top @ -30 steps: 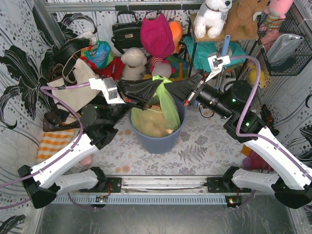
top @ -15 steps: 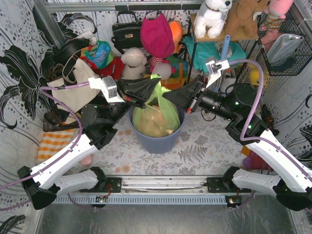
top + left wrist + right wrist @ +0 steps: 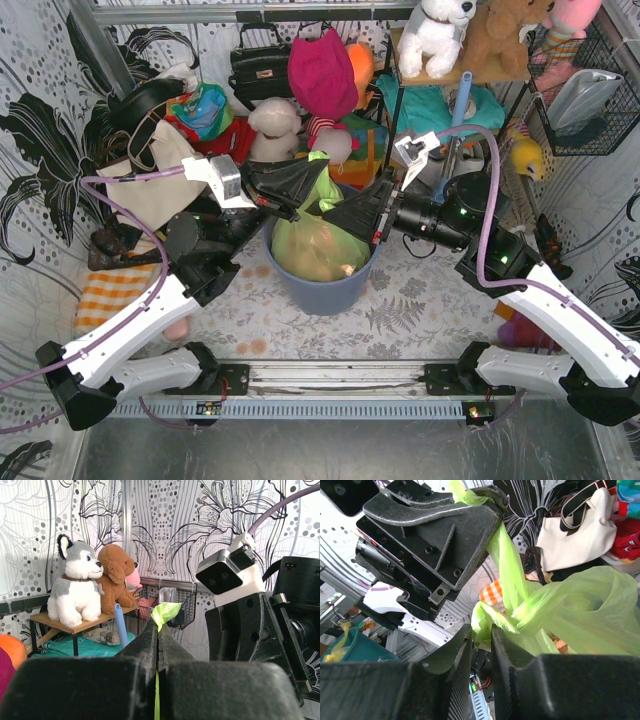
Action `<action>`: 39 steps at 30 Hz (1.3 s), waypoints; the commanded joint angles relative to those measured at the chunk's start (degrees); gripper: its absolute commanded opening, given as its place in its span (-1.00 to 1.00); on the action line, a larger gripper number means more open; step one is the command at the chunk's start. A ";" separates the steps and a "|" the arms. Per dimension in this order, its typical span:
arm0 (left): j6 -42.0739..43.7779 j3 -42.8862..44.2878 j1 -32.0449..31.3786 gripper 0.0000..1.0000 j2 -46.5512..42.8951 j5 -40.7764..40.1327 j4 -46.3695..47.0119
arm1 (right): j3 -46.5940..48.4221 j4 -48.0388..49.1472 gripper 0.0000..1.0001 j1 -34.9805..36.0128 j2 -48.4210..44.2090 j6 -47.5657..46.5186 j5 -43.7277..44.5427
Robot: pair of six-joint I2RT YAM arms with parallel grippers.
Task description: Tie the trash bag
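Note:
The light-green trash bag sits in a round blue bin, with tan paper showing through it. My left gripper is above the bin, shut on a thin twisted strip of the bag; the strip's end sticks out past the fingertips of this gripper. My right gripper is close beside it from the right. In the right wrist view the jaws of the right gripper stand slightly apart, with a loose fold of the bag between the tips. The strip runs up to the left gripper.
Soft toys, a black handbag and a cream tote crowd the back and left. A wooden shelf with plush dogs and a wire basket stand at the back right. An orange checked cloth lies at the left.
My right arm has moved down slightly, its gripper still at the bag beside the left gripper, and its jaws have parted a little. The left gripper has kept its hold and place.

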 commanded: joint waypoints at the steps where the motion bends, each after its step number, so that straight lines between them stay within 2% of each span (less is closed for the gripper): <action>1: 0.57 0.37 0.30 -1.00 -0.28 -0.76 1.79 | 3.97 -2.27 -0.50 0.30 -1.82 -2.45 2.85; 7: 0.37 0.49 0.38 -1.00 -0.17 -0.57 2.03 | 6.28 -4.68 -0.24 0.30 -2.01 -3.37 4.96; 10: 0.21 0.45 0.47 -1.00 -0.07 -0.57 2.20 | 7.05 -5.62 -0.26 0.30 -1.75 -3.47 5.71; 12: 0.09 0.37 0.48 -1.00 -0.14 -0.56 2.28 | 7.49 -6.23 -0.50 0.30 -1.41 -3.45 6.21; 13: 0.09 0.30 0.47 -1.00 -0.14 -0.48 2.34 | 7.56 -6.48 -0.56 0.30 -1.37 -3.54 6.09; 14: 0.04 0.22 0.47 -1.00 -0.14 -0.47 2.40 | 7.57 -6.66 -0.55 0.30 -1.29 -3.58 6.11; 16: 0.09 0.26 0.47 -1.00 -0.12 -0.47 2.41 | 7.35 -6.76 -0.29 0.28 -1.51 -3.52 6.50; 18: 0.09 0.23 0.55 -1.00 -0.11 -0.41 2.39 | 7.02 -6.92 -0.20 0.30 -2.12 -3.49 7.46; 28: -0.28 0.75 0.82 -1.00 0.13 0.19 2.33 | 7.04 -9.00 -0.14 0.29 -4.34 -4.62 13.75; 33: -0.59 1.42 0.88 -1.00 0.78 0.73 2.14 | 7.85 -8.08 -0.23 0.30 -3.82 -5.10 14.75; 39: -0.98 1.96 0.91 -1.00 1.31 1.35 2.22 | 10.02 -6.60 0.15 0.30 -1.28 -5.99 14.67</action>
